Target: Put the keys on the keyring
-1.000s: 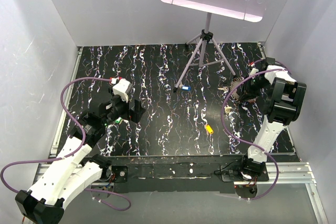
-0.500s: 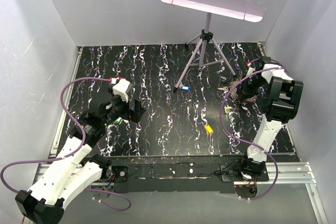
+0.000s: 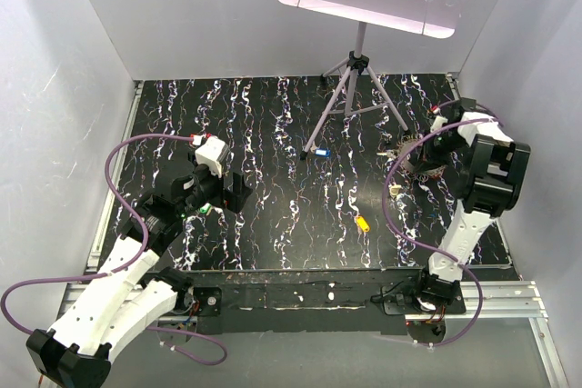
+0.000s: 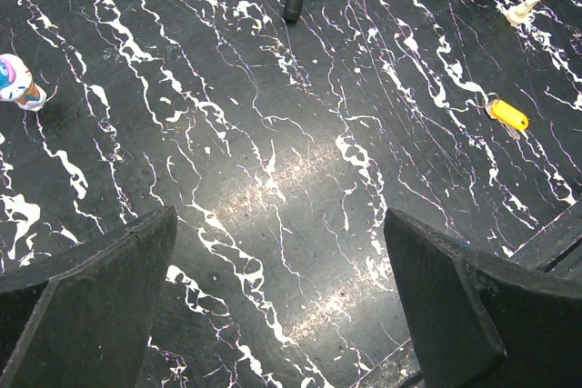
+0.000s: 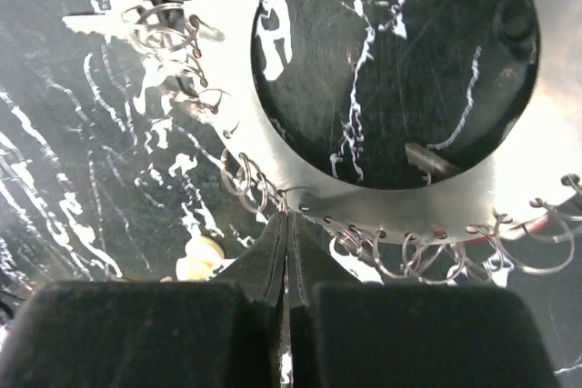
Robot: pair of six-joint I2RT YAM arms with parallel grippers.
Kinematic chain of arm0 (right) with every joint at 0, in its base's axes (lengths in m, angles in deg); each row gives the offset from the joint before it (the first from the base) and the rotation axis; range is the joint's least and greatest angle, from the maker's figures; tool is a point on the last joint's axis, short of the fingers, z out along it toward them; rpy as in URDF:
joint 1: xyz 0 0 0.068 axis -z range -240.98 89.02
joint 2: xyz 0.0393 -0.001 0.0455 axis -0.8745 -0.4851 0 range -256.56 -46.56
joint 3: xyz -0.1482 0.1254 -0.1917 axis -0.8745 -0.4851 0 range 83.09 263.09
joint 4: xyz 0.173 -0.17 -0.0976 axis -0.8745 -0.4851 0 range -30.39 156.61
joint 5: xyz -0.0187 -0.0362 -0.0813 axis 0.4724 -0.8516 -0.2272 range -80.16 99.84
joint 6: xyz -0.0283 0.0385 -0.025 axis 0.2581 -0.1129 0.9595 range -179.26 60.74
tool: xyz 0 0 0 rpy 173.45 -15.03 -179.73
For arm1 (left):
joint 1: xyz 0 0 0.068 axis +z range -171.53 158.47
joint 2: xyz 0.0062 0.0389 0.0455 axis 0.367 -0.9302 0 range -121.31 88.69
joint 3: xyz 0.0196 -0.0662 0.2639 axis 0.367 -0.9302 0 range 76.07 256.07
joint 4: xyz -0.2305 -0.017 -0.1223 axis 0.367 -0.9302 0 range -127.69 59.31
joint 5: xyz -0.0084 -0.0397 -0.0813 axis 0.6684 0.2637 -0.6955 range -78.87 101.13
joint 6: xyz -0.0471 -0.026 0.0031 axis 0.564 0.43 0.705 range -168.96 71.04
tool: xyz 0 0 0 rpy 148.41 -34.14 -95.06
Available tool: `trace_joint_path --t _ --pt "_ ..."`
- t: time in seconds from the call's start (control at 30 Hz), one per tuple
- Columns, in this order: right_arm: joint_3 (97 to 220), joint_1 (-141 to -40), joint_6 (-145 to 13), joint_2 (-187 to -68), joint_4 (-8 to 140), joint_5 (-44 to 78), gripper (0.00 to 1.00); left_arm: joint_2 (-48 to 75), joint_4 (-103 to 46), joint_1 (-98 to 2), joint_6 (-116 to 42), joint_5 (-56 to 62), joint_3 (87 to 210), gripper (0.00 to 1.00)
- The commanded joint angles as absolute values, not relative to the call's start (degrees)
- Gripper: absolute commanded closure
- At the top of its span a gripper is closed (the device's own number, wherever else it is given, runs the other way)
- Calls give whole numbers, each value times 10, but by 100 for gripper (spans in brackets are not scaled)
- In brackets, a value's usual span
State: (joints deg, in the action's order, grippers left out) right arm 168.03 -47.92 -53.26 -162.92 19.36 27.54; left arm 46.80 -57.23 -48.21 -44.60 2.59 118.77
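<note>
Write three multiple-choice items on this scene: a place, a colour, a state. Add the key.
1. The small blue-headed key lies: A beside a foot of the grey tripod stand; B at the far left; C in the near right corner.
2. The thick cable along the left arm is: A orange; B purple; C green.
3. The right tool is: A wide open; B out of view; C shut, tips at the rim of the flat toothed metal keyring.
Answers: 1 A, it rests by the stand's foot; 2 B, a purple loop shows overhead; 3 C, the jaws press together at the rim.
</note>
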Motion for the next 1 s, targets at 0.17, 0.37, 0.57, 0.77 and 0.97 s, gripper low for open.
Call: trace_joint_path --t 0.17,0.37,0.57,0.77,0.97 --pt "1645 -406 -536 -1492 231 449 99 475 -566 -476 -454 28 1183 2" --pt "1627 -370 -542 -1447 237 519 99 476 -566 -476 -455 29 1183 2" --pt "1622 -351 -539 -1393 241 559 99 477 -563 -476 -458 23 1181 2" --pt "1622 -347 -528 -1358 239 591 99 483 -558 -476 -461 20 1179 2" --pt "1657 -347 -512 -1349 205 608 99 486 -555 -476 -461 22 1177 2"
